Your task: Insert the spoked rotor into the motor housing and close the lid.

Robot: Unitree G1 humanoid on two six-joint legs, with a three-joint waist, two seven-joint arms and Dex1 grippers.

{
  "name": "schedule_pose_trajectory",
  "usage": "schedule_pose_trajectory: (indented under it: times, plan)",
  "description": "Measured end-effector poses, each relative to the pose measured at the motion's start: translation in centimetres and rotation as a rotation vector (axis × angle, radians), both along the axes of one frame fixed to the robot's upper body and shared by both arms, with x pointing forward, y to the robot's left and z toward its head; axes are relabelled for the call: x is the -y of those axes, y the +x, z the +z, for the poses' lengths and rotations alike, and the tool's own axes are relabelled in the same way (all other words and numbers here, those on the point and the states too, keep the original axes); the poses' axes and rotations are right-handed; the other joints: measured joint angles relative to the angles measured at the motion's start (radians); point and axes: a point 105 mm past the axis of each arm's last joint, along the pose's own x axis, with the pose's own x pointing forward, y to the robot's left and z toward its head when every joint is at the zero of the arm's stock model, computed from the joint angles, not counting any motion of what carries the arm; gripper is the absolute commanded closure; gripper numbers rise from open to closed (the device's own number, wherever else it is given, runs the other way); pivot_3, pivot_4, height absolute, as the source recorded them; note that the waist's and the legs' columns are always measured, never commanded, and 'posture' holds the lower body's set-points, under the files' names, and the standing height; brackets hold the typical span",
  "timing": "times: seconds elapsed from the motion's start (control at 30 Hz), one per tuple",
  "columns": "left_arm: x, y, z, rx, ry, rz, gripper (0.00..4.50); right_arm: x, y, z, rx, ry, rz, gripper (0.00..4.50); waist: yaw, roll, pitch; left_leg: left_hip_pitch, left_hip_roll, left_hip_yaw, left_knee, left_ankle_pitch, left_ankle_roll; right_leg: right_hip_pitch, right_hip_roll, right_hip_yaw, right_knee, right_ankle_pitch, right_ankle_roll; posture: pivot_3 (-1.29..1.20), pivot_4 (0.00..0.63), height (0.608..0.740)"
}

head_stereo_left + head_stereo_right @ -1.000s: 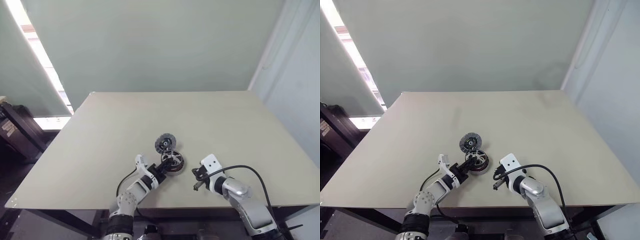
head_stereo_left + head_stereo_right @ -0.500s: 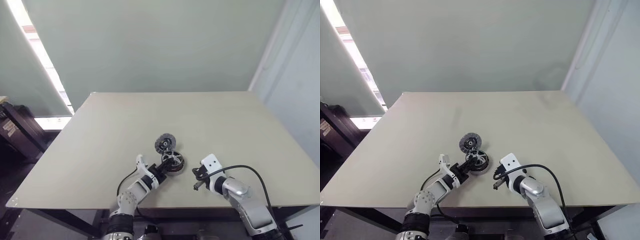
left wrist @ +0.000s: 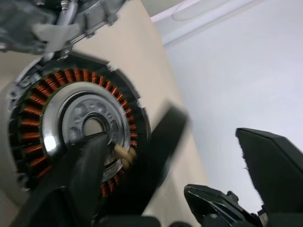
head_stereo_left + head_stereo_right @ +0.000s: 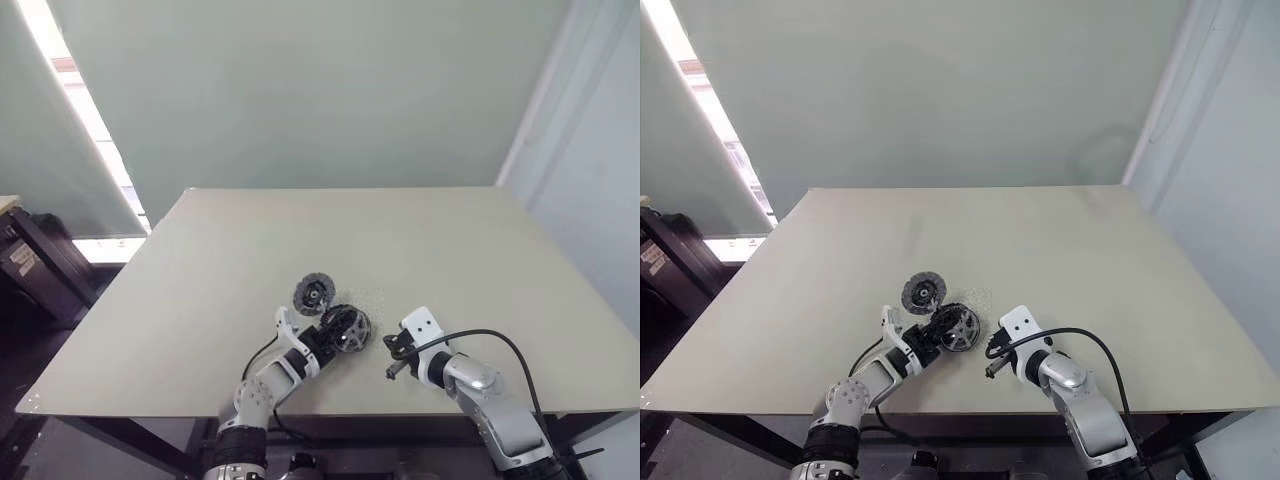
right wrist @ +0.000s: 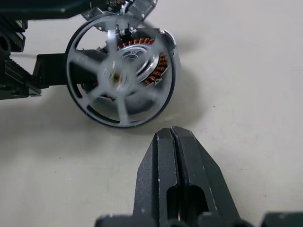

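The spoked rotor (image 5: 118, 78), a dark ring with pale spokes, shows blurred and tilted in front of the motor housing (image 5: 158, 61). The housing's copper windings (image 3: 35, 101) ring a silver centre. I cannot tell whether the rotor sits in it. Both lie near the table's front, at the tip of my left gripper (image 4: 330, 338). That gripper is open, its fingers (image 3: 274, 165) wide apart and holding nothing. The grey ridged lid (image 4: 314, 293) lies flat just behind and to the left. My right gripper (image 4: 392, 370) rests shut and empty to the right of the rotor, pointing at it.
The beige table (image 4: 450, 260) stretches bare behind and to both sides of the parts. Its front edge (image 4: 330, 412) runs close behind both grippers. A black cable (image 4: 490, 338) loops over the right wrist.
My left gripper has opened and let go of the rotor, which now shows in motion against the housing. The lid has shifted a little to the left. The right arm has kept still.
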Motion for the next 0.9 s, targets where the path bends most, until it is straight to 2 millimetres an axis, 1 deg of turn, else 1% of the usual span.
schedule_pose_trajectory:
  times: [0.1, 0.17, 0.43, 0.5, 0.7, 0.8, 0.9]
  plan:
    - [-0.2, 0.2, 0.0, 0.002, 0.006, 0.017, 0.01, -0.1, 0.1, 0.2, 0.007, 0.001, 0.002, 4.5, -0.001, 0.0, 0.0, 0.0, 0.0, 0.0, 0.0, 0.0, 0.0, 0.0, 0.0, 0.0, 0.0, 0.0, 0.0, 0.0, 0.0, 0.74]
    - [-0.3, 0.2, 0.1, 0.005, 0.009, 0.028, 0.01, -0.1, 0.2, 0.1, 0.006, 0.002, 0.003, 4.5, -0.001, 0.0, 0.0, 0.0, 0.0, 0.0, -0.001, 0.002, 0.004, -0.001, 0.0, 0.0, 0.0, 0.0, 0.0, 0.0, 0.0, 0.74]
    - [-0.8, 0.9, 0.6, 0.043, 0.063, 0.082, 0.01, -0.6, 0.4, 0.2, 0.009, 0.015, 0.014, 4.5, 0.0, 0.0, 0.0, -0.001, 0.0, 0.0, -0.005, 0.002, 0.004, -0.003, 0.0, 0.0, -0.001, 0.001, 0.002, 0.0, 0.0, 0.74]
    - [-0.9, 1.0, 1.3, 0.073, 0.071, 0.09, 0.01, -0.6, 0.4, 0.1, 0.005, 0.014, 0.015, 4.5, 0.0, 0.0, 0.0, -0.003, 0.0, 0.0, -0.005, 0.002, 0.004, -0.004, 0.0, 0.0, -0.002, 0.001, 0.002, 0.0, 0.0, 0.74]
    - [-0.6, 1.2, 5.6, 0.22, 0.073, 0.054, 0.01, -0.7, 0.4, 0.1, 0.008, 0.019, 0.018, 4.5, 0.0, -0.001, 0.001, -0.005, 0.0, 0.0, -0.005, 0.002, 0.004, -0.005, 0.0, 0.0, -0.002, 0.001, 0.002, 0.0, 0.0, 0.74]
    - [0.0, 0.7, 7.2, 0.29, 0.094, -0.014, 0.01, -0.8, 0.4, 0.0, 0.006, 0.023, 0.021, 4.5, -0.001, -0.001, 0.001, -0.004, 0.0, 0.0, -0.005, 0.002, 0.004, -0.005, 0.0, 0.0, -0.002, 0.001, 0.002, 0.0, 0.0, 0.74]
    - [0.2, 0.2, 8.2, 0.345, 0.127, -0.062, 0.01, -0.9, 0.4, -0.2, -0.001, 0.022, 0.022, 4.5, -0.001, 0.0, 0.001, -0.004, 0.0, 0.0, -0.005, 0.002, 0.004, -0.006, 0.0, 0.0, -0.002, 0.001, 0.001, 0.0, 0.0, 0.74]
